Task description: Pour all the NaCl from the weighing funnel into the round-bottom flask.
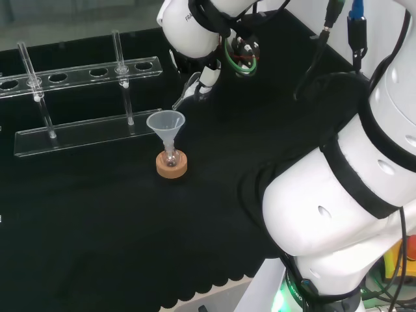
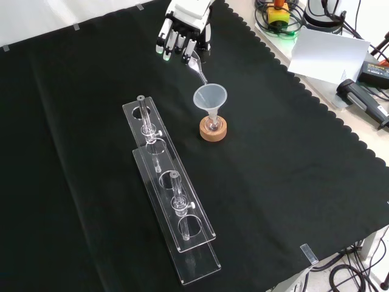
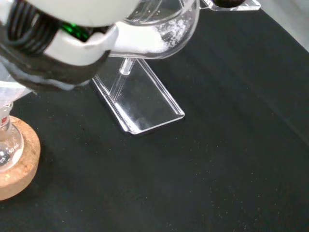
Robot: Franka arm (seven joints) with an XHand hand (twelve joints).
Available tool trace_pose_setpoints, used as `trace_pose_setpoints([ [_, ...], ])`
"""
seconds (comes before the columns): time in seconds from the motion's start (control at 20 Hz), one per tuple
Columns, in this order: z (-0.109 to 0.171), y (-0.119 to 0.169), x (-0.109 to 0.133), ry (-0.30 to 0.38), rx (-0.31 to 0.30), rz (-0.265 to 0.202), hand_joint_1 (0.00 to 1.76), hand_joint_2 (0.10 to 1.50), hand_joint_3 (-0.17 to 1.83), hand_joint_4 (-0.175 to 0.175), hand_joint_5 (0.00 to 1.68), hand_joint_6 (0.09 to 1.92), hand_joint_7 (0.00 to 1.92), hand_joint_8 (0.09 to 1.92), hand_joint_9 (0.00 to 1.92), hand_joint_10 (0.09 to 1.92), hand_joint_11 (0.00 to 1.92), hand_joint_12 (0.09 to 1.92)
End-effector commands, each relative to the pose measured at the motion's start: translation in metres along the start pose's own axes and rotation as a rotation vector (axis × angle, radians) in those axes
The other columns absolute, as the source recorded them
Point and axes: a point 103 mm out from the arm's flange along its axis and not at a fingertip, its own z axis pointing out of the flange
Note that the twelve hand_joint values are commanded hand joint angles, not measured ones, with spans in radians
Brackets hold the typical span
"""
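Observation:
A small round-bottom flask [image 2: 213, 123] stands on a cork ring [image 2: 213, 131] with a clear plastic funnel [image 2: 209, 97] in its neck. In the head view the funnel [image 1: 166, 123], flask [image 1: 171, 157] and cork ring [image 1: 171, 166] sit mid-bench. The hand [image 2: 182, 30] is shut on a clear weighing funnel [image 2: 198, 69], whose spout slants down over the plastic funnel's rim. In the head view the hand [image 1: 208, 75] holds the weighing funnel [image 1: 184, 96] just beyond the plastic funnel. White powder lies in the weighing funnel [image 3: 161, 36], seen close in the wrist view beside the flask [image 3: 7, 145].
A clear acrylic test-tube rack [image 2: 173, 201] with two tubes lies along the cloth, left of the flask in the front view; in the head view the rack [image 1: 81, 133] is at the upper left. Cables and gear lie beyond the cloth's scalloped edge [image 2: 316, 97].

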Motion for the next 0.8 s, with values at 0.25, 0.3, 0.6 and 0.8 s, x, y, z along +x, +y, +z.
trace_pose_setpoints([
  [0.25,-0.005,0.01,0.006,-0.074,0.019,-0.077,1.16,0.53,0.75,0.175,1.56,0.15,1.78,0.09,1.24,0.12,0.0,1.59],
  [0.3,-0.005,0.01,0.007,-0.077,0.02,-0.083,1.16,0.53,0.75,0.175,1.56,0.15,1.78,0.09,1.24,0.12,0.0,1.59],
  [0.6,-0.006,0.013,0.014,-0.144,0.03,-0.147,1.16,0.53,0.75,0.175,1.56,0.15,1.78,0.09,1.24,0.12,0.0,1.58],
  [0.8,-0.004,0.014,0.017,-0.18,0.037,-0.168,1.16,0.53,0.75,0.175,1.56,0.15,1.78,0.09,1.23,0.11,0.0,1.58],
])
